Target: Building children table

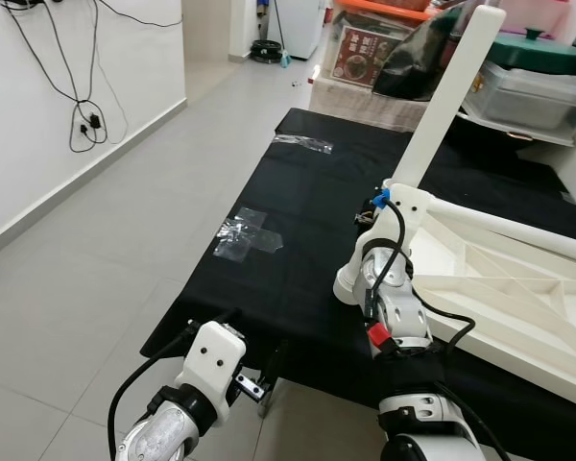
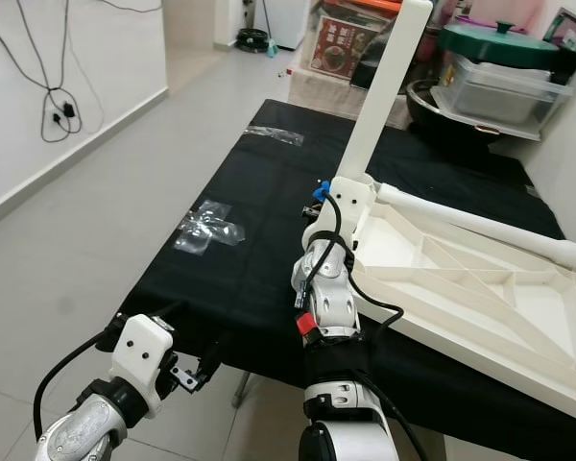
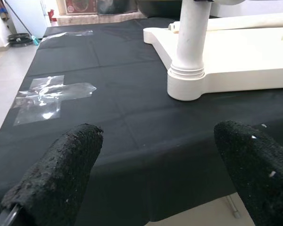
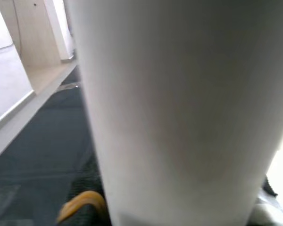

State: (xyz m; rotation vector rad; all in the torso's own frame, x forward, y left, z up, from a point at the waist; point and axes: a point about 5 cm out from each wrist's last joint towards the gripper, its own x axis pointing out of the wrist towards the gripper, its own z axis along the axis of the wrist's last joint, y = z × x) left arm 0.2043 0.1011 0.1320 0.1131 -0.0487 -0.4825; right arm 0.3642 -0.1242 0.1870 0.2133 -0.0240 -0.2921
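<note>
**Leg half-seated, one arm doing all the holding**

Nearest the camera, the left gripper (image 3: 146, 174) hangs just off the front edge of the black cloth (image 1: 298, 230), its two fingers spread wide with nothing between them. It gives no support.

Beyond it, the right gripper (image 2: 341, 206) sits at the near corner of the upturned white tabletop (image 2: 461, 288), pressed to the standing leg (image 2: 384, 96) partway up. Whether its fingers clamp the leg I cannot tell; the wrist camera is pushed right against the white tube.

The leg leans slightly, so it may cross-thread or pop out of its socket if twisted off-axis. With the tabletop unheld, it could slide on the cloth. A loose second leg (image 2: 480, 226) lying across the frame could roll if jolted.
</note>
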